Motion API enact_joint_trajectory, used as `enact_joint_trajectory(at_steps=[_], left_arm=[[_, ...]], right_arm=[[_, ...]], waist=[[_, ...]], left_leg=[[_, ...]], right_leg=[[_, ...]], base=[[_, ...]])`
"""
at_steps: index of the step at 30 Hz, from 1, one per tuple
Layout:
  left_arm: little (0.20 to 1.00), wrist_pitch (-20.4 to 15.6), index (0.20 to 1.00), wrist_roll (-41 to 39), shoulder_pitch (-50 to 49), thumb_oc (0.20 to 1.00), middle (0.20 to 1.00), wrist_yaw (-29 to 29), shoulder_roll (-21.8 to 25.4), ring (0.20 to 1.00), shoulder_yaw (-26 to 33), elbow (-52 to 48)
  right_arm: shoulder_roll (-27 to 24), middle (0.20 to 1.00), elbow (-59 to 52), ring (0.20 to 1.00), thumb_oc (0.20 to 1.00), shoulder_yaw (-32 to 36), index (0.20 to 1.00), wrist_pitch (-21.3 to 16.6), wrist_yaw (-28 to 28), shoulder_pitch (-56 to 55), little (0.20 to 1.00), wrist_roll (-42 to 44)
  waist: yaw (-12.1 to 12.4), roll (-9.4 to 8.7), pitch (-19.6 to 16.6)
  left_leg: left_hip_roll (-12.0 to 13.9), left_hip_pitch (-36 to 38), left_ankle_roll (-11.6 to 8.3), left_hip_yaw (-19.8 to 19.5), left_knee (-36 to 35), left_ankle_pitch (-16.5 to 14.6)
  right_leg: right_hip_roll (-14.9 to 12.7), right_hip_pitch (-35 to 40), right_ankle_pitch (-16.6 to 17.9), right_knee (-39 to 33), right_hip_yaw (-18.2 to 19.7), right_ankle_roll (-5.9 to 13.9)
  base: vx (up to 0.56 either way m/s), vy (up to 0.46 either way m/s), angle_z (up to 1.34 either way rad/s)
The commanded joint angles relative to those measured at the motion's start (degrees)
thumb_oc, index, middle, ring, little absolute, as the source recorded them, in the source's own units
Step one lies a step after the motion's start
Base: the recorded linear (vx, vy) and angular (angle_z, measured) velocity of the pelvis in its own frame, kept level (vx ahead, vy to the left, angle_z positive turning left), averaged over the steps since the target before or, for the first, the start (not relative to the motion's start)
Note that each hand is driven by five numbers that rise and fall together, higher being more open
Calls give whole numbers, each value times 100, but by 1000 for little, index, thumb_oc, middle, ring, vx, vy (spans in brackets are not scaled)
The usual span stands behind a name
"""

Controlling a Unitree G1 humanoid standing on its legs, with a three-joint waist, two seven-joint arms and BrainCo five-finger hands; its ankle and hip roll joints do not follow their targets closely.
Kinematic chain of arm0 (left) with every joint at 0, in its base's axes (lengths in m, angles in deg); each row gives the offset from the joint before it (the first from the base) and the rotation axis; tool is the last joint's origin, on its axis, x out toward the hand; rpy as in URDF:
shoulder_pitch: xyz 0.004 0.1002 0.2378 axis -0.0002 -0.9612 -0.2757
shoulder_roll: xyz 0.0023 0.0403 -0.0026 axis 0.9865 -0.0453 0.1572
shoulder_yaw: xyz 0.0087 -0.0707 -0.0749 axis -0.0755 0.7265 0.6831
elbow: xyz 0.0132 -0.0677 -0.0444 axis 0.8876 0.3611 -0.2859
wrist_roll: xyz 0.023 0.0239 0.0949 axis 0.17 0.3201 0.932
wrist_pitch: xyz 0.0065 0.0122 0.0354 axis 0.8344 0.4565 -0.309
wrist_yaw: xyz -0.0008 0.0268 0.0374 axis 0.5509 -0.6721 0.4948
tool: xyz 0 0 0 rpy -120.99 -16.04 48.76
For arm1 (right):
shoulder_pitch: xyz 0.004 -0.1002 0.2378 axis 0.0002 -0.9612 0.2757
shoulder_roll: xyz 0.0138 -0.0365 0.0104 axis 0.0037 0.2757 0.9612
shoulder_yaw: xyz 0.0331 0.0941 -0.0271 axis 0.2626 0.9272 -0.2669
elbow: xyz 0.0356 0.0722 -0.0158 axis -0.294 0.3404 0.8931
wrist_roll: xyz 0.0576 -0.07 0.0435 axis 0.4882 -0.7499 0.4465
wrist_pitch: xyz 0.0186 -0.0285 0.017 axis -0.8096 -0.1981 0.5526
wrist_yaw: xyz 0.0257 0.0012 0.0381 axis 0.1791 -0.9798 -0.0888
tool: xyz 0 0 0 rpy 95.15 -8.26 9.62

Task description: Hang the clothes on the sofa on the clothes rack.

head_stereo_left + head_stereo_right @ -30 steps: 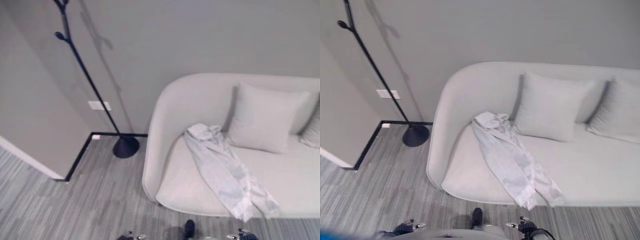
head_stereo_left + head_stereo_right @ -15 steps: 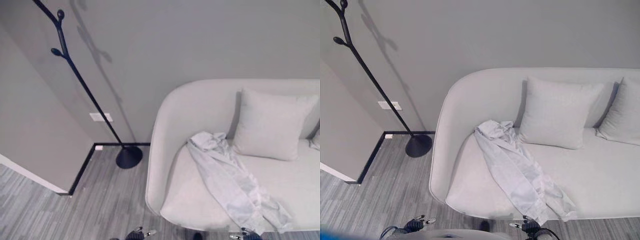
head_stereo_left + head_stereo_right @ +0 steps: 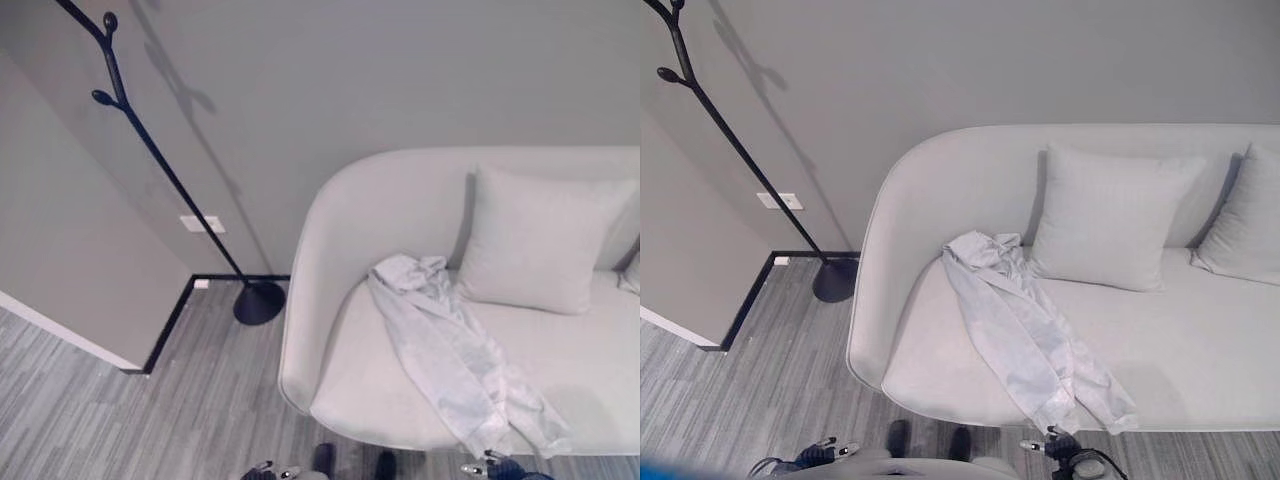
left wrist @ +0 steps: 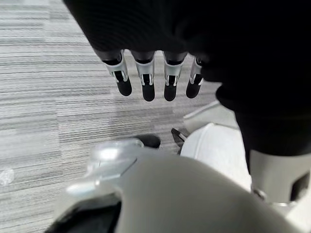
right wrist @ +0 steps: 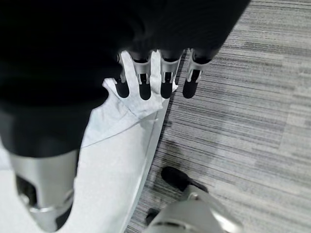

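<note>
Both hands hang low at the robot's sides. The left hand (image 4: 155, 77) has its fingers straight and relaxed, side by side, pointing down, holding nothing. The right hand (image 5: 155, 80) hangs likewise, fingers straight and loosely spread, thumb apart, also holding nothing.

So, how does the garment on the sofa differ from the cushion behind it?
The garment lies crumpled and flat along the seat, its end over the front edge; the cushion is plump, square and leans upright against the backrest. The garment looks shinier, the cushion matte. Both are pale and rest on the sofa.
</note>
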Motion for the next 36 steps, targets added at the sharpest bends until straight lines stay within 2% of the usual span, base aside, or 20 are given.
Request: enact_joint_trajectory(at_steps=[1, 9, 15, 17, 19, 21, 22, 24, 25, 27, 30, 33, 36], left_arm=[[1000, -122, 1000, 168, 212, 1000, 1000, 40, 168, 1000, -57, 123], [1000, -104, 1000, 287, 153, 1000, 1000, 19, 251, 1000, 24, 200], [1000, -102, 1000, 281, 137, 1000, 1000, 21, 265, 1000, 65, 208], [1000, -101, 1000, 255, 154, 1000, 1000, 16, 281, 1000, 77, 191], [1000, -101, 1000, 104, 260, 1000, 1000, -12, 337, 1000, 72, 89], [1000, -107, 1000, 139, 316, 1000, 1000, -27, 379, 1000, 17, 72], [1000, -117, 1000, 114, 342, 1000, 1000, -32, 421, 1000, 8, 35], [1000, -132, 1000, 26, 407, 1000, 1000, -56, 449, 1000, -11, -21], [1000, -153, 1000, 2, 429, 1000, 1000, -75, 451, 1000, -37, -29], [1000, -175, 1000, 3, 394, 1000, 1000, -82, 470, 1000, -37, 18], [1000, -182, 1000, 85, 360, 1000, 1000, -79, 468, 1000, -1, 85], [1000, -191, 1000, -59, 303, 1000, 1000, -100, 413, 1000, 89, 115], [1000, -199, 1000, -100, 302, 1000, 1000, -102, 305, 1000, 37, 77]], right_arm=[[59, 1000, -147, 1000, 1000, 69, 1000, -100, -3, 37, 1000, -52], [209, 1000, -163, 1000, 1000, -18, 1000, -61, 36, -19, 1000, -177], [247, 1000, -172, 1000, 1000, -14, 1000, -70, 30, -31, 1000, -185], [238, 1000, -211, 1000, 1000, -12, 1000, -77, 24, -7, 1000, -187], [221, 1000, -298, 1000, 1000, -3, 1000, -98, -2, 127, 1000, -134], [233, 1000, -335, 1000, 1000, -17, 1000, -108, -10, 121, 1000, -125], [247, 1000, -349, 1000, 1000, -8, 1000, -90, -11, 90, 1000, -145], [234, 1000, -291, 1000, 1000, 29, 1000, -47, 1, 91, 1000, -177], [227, 1000, -253, 1000, 1000, 47, 1000, -23, 1, 111, 1000, -217], [238, 1000, -230, 1000, 1000, 36, 1000, -4, 18, 103, 1000, -243], [291, 1000, -210, 1000, 1000, 0, 1000, 19, 43, 51, 1000, -260], [287, 1000, -245, 1000, 1000, -56, 1000, -24, 53, -24, 1000, -259], [209, 1000, -245, 1000, 1000, -66, 1000, -59, 20, 8, 1000, -140]], waist=[[16, -215, -201], [120, -310, -215], [148, -348, -211], [161, -345, -171], [146, -305, 91], [135, -286, 149], [166, -272, 126], [189, -262, 97], [176, -293, 83], [128, -346, 58], [137, -521, -67], [140, -533, -137], [118, -416, -157]], left_leg=[[-143, 468, 72, -26, -404, 89], [-246, 597, 200, 139, -404, -48], [-307, 676, 261, 159, -404, -103], [-324, 672, 300, 169, -404, -114], [-322, 686, 408, 164, -404, -72], [-296, 715, 404, 90, -404, -35], [-191, 714, 342, 86, -404, -51], [-50, 684, 256, 63, -404, -94], [5, 705, 198, 42, -404, -142], [81, 825, 121, 62, -404, -255], [172, 892, -46, 111, -404, -327], [580, 844, -268, 65, -404, -194], [927, 723, -395, -55, -404, -22]], right_leg=[[-825, 399, 447, -426, 489, 539], [-1070, 346, 641, -426, 517, 734], [-1176, 357, 699, -390, 506, 806], [-1205, 244, 671, -182, 513, 821], [-1213, -252, 613, 736, 636, 893], [-1254, -361, 585, 1002, 792, 948], [-1575, -300, 677, 817, 678, 904], [-1956, -329, 926, 486, 503, 913], [-2102, -464, 1102, 237, 452, 962], [-2145, -573, 1307, -99, 451, 1074], [-2106, -340, 1278, -426, 333, 1231], [-1845, -207, 1169, -426, 323, 1126], [-1486, -124, 893, -426, 286, 949]], base=[[27, 136, -4], [-23, 97, -6], [-16, 49, -6], [-74, 28, -6], [-140, 21, -6], [15, -96, -3], [93, -223, 12], [91, -279, 2], [98, -248, -14], [130, -240, -18], [137, -294, -11], [71, -363, 36], [8, -321, 1]])
